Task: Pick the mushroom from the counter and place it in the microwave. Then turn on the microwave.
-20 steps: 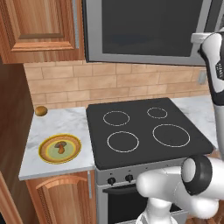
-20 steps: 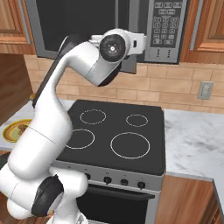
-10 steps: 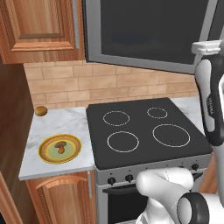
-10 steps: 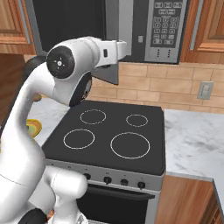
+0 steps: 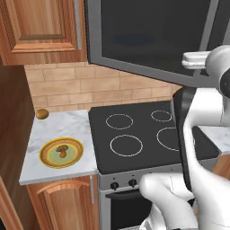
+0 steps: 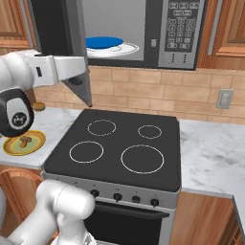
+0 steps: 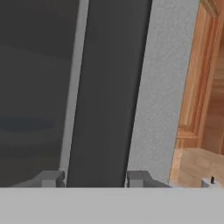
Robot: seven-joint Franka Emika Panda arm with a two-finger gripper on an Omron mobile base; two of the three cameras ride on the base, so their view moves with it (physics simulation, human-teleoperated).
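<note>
Mushroom (image 5: 62, 152) sits on a yellow plate (image 5: 46, 160) on the counter (image 5: 67, 126), lower left of the left base view. Microwave (image 6: 158, 36) door (image 6: 72, 43) stands open; the hand (image 7: 94, 178) straddles its black handle (image 7: 107, 96) with fingers apart, grip uncertain.

We are finding no readable text; microwave (image 6: 143, 31) keypad (image 6: 179, 29) markings are blurring too small
</note>
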